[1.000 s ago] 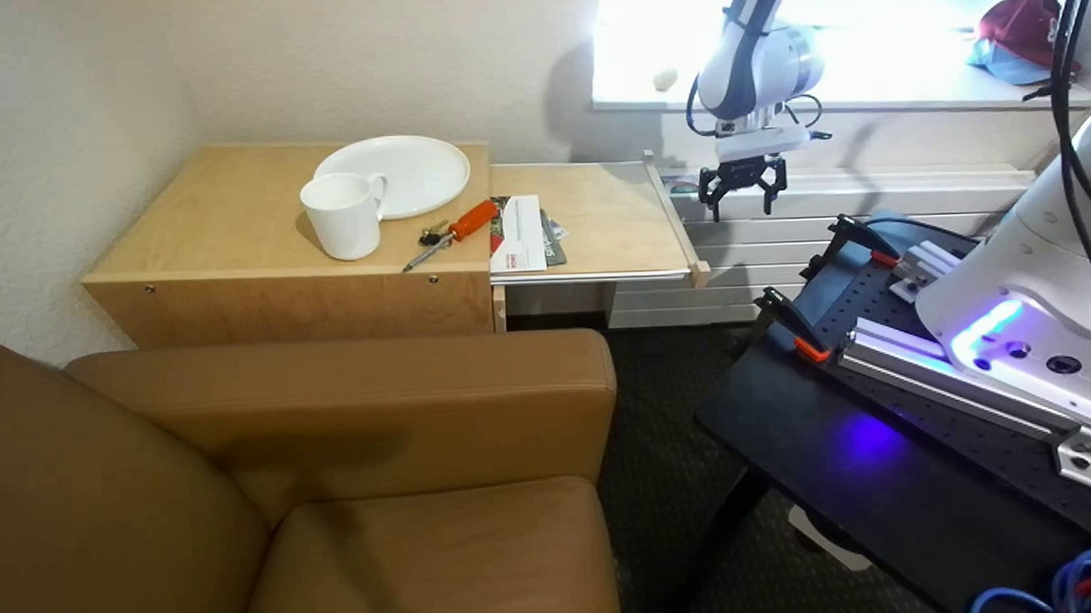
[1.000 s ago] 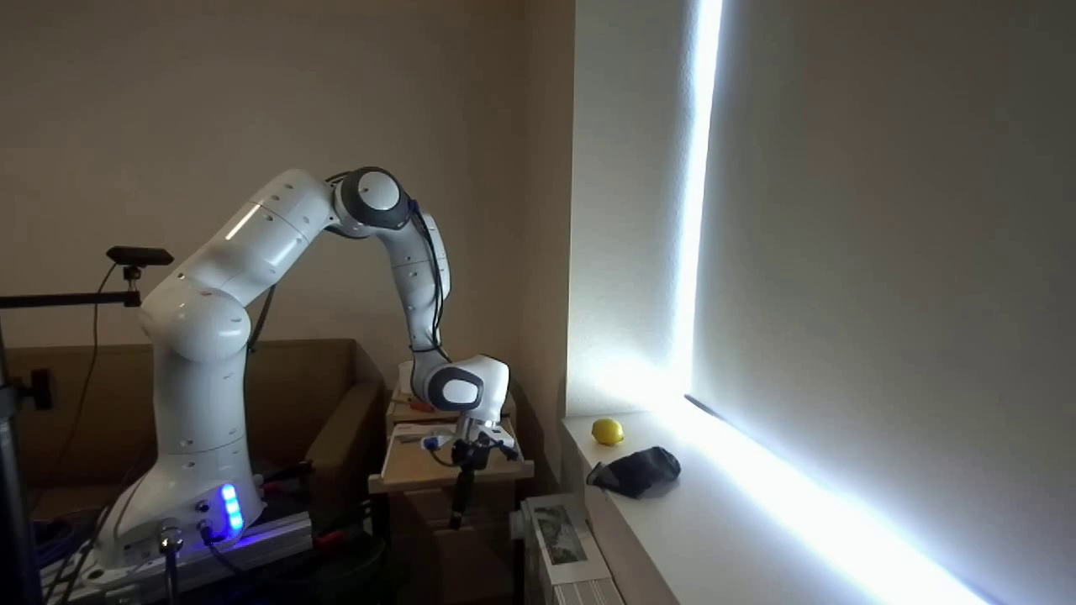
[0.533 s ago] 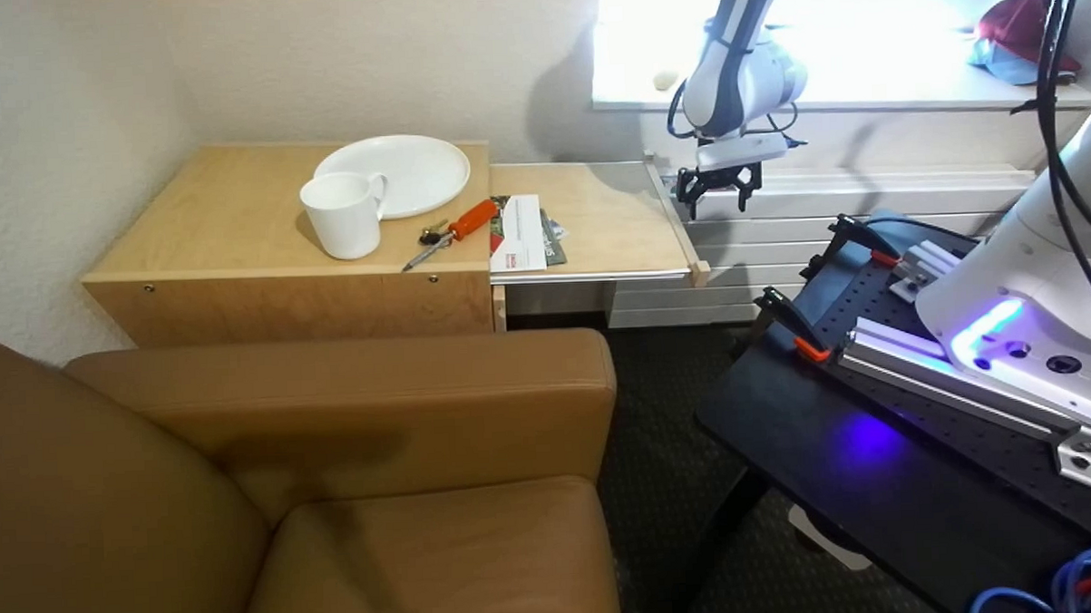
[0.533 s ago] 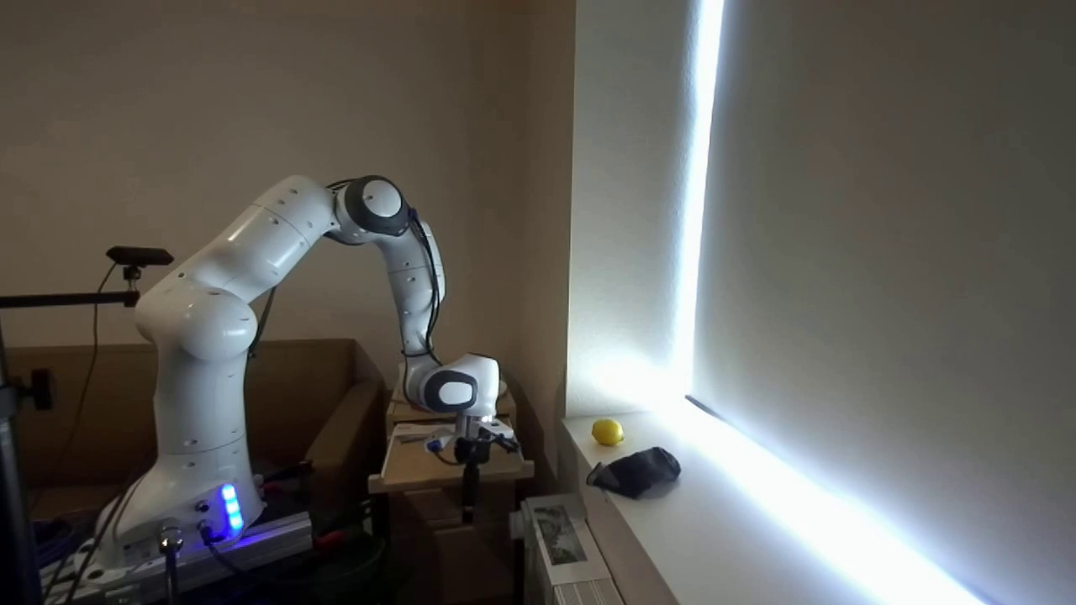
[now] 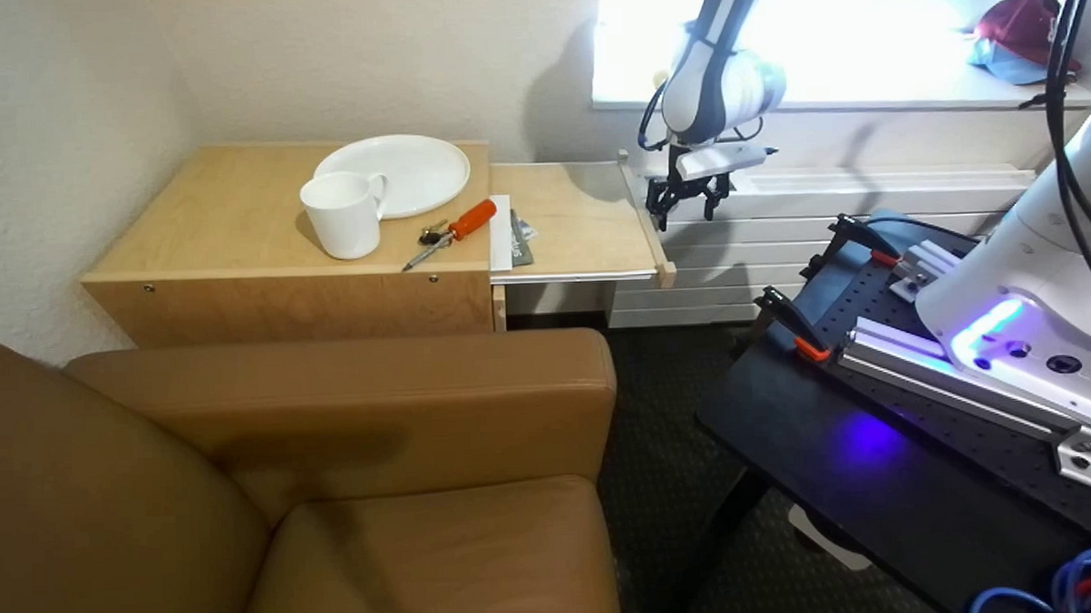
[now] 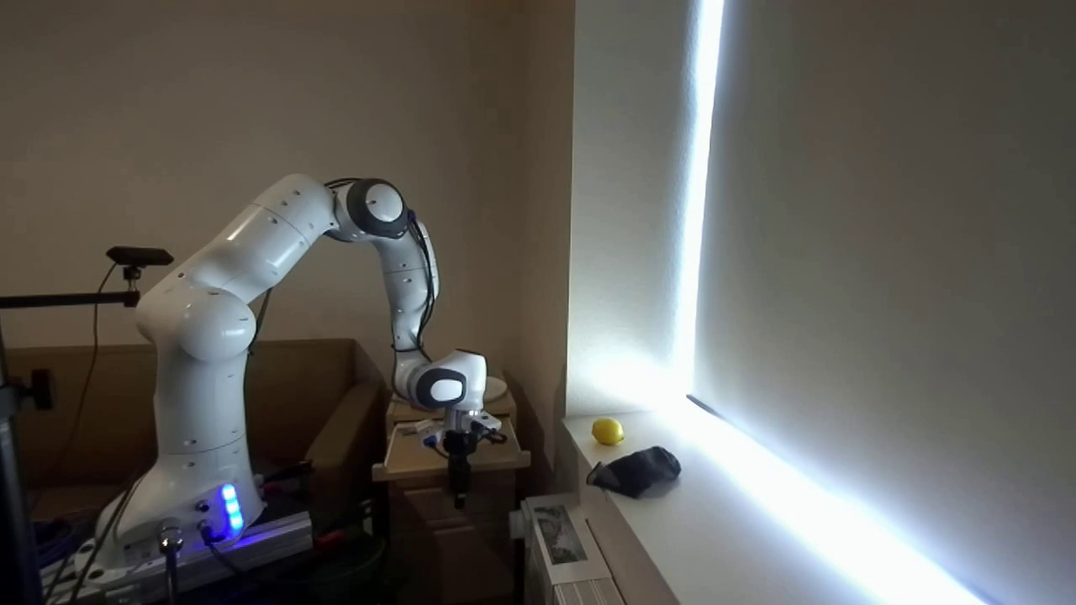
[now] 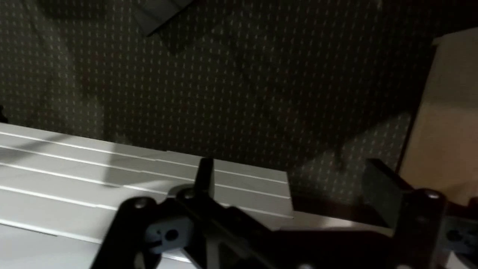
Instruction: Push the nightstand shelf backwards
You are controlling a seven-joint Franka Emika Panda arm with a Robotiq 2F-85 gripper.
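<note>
The nightstand shelf (image 5: 588, 219) is a thin tan board sticking out from the nightstand (image 5: 233, 204), with a raised rail (image 5: 647, 221) at its outer end. The shelf also shows in an exterior view (image 6: 420, 460). My gripper (image 5: 686, 218) is open and empty, pointing down at the outer side of the rail. One finger is at or against the rail; exact contact is hard to see. In the wrist view the spread fingers (image 7: 291, 168) have nothing between them. A tan wood surface (image 7: 444, 149) shows at the right there; which part it is, I cannot tell.
White paper (image 5: 500, 231) and a grey card (image 5: 520, 242) lie on the shelf. A mug (image 5: 343, 218), plate (image 5: 414, 170) and orange-handled screwdriver (image 5: 472, 220) are on the nightstand top. A radiator (image 5: 823, 206), windowsill (image 6: 656, 538) and brown armchair (image 5: 349, 386) stand around.
My open gripper has moved toward the nightstand. The shelf has slid part way in, its rail now closer to the nightstand. The papers moved in with it, one partly covered at the nightstand's edge.
</note>
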